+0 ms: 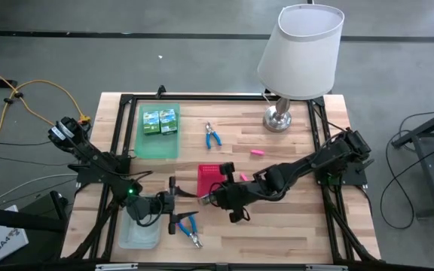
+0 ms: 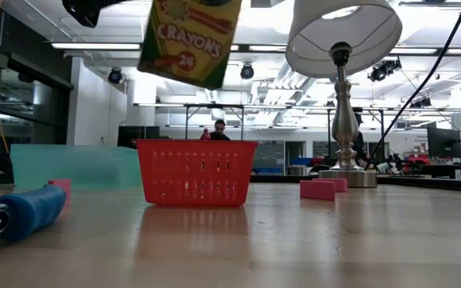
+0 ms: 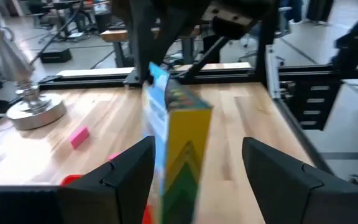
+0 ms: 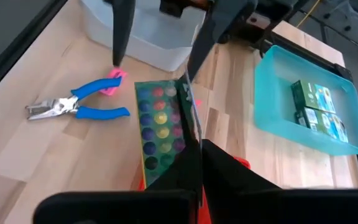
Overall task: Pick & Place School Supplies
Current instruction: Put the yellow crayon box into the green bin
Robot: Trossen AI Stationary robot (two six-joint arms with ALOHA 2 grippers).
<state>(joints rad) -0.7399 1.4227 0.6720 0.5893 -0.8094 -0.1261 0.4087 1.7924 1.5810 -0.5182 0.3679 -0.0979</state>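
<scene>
A green-and-yellow crayon box (image 2: 190,36) hangs tilted in the air, over the near edge of the red mesh basket (image 1: 209,179). My right gripper (image 4: 194,171) reaches in from the table's right and is shut on it. My left gripper (image 3: 197,165) is open and faces the right one. Its fingers (image 4: 120,37) are near the box's far end (image 3: 179,134), and I cannot tell whether they touch it. Two more green boxes (image 1: 160,122) lie in the green tray (image 1: 157,144). Blue-handled tools (image 1: 187,226) (image 1: 213,135) and pink erasers (image 1: 256,152) lie on the table. My right gripper pinches the crayon box between its two fingers at the end nearest it (image 4: 176,165). It comes slanting down from the table's right, with the fingers along the box. The box is lifted clear of the table and tilted, its free end (image 4: 160,93) pointing at my left gripper.
A clear plastic bin (image 1: 140,232) sits at the near left, under my left arm. A lamp (image 1: 296,56) stands at the far right. A pink eraser (image 4: 112,84) lies by the blue tool (image 4: 73,107). Bare wood shows at the near right (image 1: 292,226).
</scene>
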